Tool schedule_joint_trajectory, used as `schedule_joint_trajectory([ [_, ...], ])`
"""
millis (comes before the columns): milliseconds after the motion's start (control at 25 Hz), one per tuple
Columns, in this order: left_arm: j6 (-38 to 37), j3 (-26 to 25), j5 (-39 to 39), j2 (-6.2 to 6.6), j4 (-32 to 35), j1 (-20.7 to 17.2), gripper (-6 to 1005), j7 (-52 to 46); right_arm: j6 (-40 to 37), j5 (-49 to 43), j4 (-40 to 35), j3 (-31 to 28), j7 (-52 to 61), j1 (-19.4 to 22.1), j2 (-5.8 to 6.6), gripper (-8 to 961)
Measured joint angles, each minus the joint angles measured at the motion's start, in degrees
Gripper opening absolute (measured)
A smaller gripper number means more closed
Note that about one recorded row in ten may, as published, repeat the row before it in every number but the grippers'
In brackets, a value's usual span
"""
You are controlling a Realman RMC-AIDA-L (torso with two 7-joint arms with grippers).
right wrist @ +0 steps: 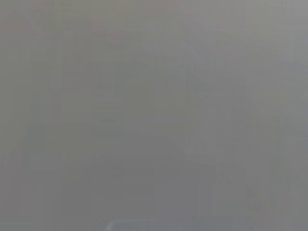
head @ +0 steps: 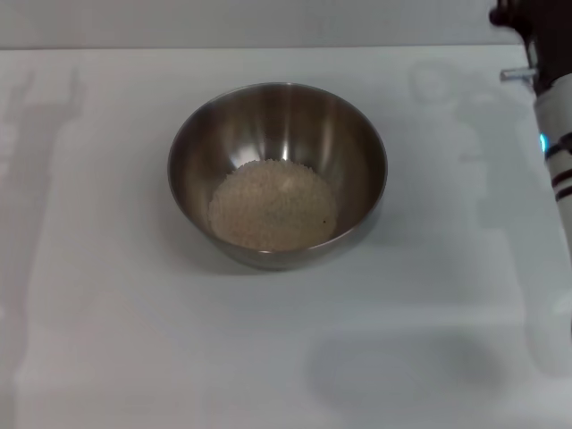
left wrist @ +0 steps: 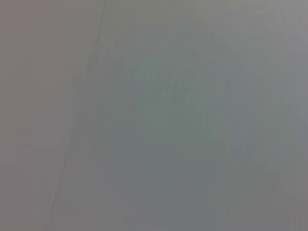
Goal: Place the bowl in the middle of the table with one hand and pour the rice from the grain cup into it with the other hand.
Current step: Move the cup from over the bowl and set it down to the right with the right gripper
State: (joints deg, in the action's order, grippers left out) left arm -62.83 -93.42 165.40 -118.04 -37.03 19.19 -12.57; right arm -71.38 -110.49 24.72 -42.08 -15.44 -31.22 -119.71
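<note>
The bowl (head: 278,174) is set upright near the middle of the tabletop (head: 107,340), and the rice (head: 273,204) is seen as a loose heap in its bottom, so the pour is judged done and the bowl left where the task wants it. The right arm (head: 556,134) is raised at the far right edge of the head view, well apart from the bowl; its fingers are cut off, so whether they are released or clenched cannot be told. The left arm is not seen in the head view, and the left fingers are not seen at all. Both wrist views give only a blank grey surface. The grain cup is not visible anywhere. Nothing is seen beside the bowl.
</note>
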Motion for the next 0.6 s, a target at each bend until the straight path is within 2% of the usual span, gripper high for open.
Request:
schedule_joint_trajectory([
  [120,-1.09,-0.01,0.01,0.05,-0.06,-0.16,638,-0.06,7.92,0.41,-3.06,0.00,8.30,-0.19,0.24,17],
  [400,-1.44,0.04,0.01,0.09,-0.07,-0.11,638,-0.09,18.08,0.35,-4.35,0.56,9.21,-1.41,0.36,17],
  [600,-1.44,0.08,0.01,0.09,-0.08,0.30,638,-0.09,22.00,0.35,-4.98,0.72,9.20,-2.47,0.30,17],
])
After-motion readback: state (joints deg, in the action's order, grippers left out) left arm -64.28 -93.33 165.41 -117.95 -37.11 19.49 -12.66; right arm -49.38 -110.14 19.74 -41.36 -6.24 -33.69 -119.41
